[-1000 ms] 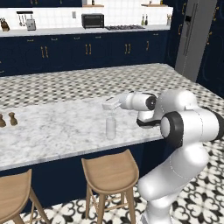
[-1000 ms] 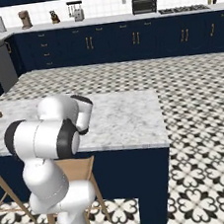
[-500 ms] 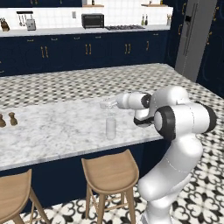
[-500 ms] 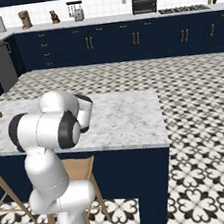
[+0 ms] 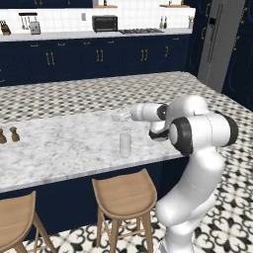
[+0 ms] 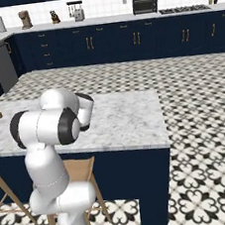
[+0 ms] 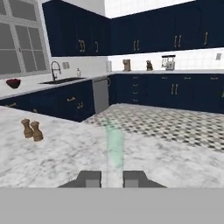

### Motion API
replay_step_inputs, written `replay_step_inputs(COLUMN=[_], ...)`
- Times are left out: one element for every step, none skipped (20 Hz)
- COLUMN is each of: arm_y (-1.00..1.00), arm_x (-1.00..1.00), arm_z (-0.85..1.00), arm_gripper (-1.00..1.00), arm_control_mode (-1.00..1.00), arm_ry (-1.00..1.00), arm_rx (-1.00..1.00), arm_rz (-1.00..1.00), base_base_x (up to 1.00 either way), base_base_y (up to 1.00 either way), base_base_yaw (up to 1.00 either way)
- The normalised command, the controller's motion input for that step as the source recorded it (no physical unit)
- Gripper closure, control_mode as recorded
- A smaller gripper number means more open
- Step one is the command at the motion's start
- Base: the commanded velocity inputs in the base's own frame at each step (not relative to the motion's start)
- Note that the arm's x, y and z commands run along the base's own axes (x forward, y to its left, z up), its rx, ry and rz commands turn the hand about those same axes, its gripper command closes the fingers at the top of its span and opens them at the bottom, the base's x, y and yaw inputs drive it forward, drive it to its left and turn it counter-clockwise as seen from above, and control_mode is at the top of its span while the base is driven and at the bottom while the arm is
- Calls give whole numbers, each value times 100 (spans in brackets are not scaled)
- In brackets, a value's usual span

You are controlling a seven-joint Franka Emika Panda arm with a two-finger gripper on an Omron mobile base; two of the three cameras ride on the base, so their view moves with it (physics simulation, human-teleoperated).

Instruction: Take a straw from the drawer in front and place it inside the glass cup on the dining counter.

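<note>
– Step in hand?
– Placing, I'd say. Tool is pressed together on the straw, a pale stick poking out from between the tips in the hand view.
– Where's that against the cup?
– Left base view: tool hangs just above the glass cup, a bit off to one side, hand lying level.
– Next move?
– Probably tip the straw end down, line it over the rim, lower it, then let go. Narrow mouth, easy to miss or knock.
– Anything in the cup?
– Looks empty; can't tell for sure. It stands upright on the bench.
– Farther out?
– Two brown shakers, close together, at the bench's far end.
</note>
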Motion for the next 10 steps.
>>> replay_step_inputs(arm_y=[-74, -75, -74, -73, -69, -67, -66, -65, -64, -68], arm_x=[55, 53, 47, 34, 32, 28, 19, 12, 1, 0], arm_z=[-36, -45, -46, -51, -53, -55, -59, -62, -62, -65], arm_gripper=[100, 100, 100, 100, 100, 100, 100, 100, 100, 100], arm_control_mode=[-100, -100, -100, -100, -100, -100, -100, -100, -100, -100], arm_ry=[-22, -21, -20, -20, -20, -18, -17, -16, -16, -15], arm_rx=[22, 21, 21, 21, 21, 22, 22, 22, 23, 24], arm_rz=[42, 42, 42, 43, 43, 43, 44, 44, 44, 44], base_base_x=[0, 0, 0, 0, 0, 0, 0, 0, 0, 0], base_base_y=[0, 0, 0, 0, 0, 0, 0, 0, 0, 0], base_base_yaw=[0, 0, 0, 0, 0, 0, 0, 0, 0, 0])
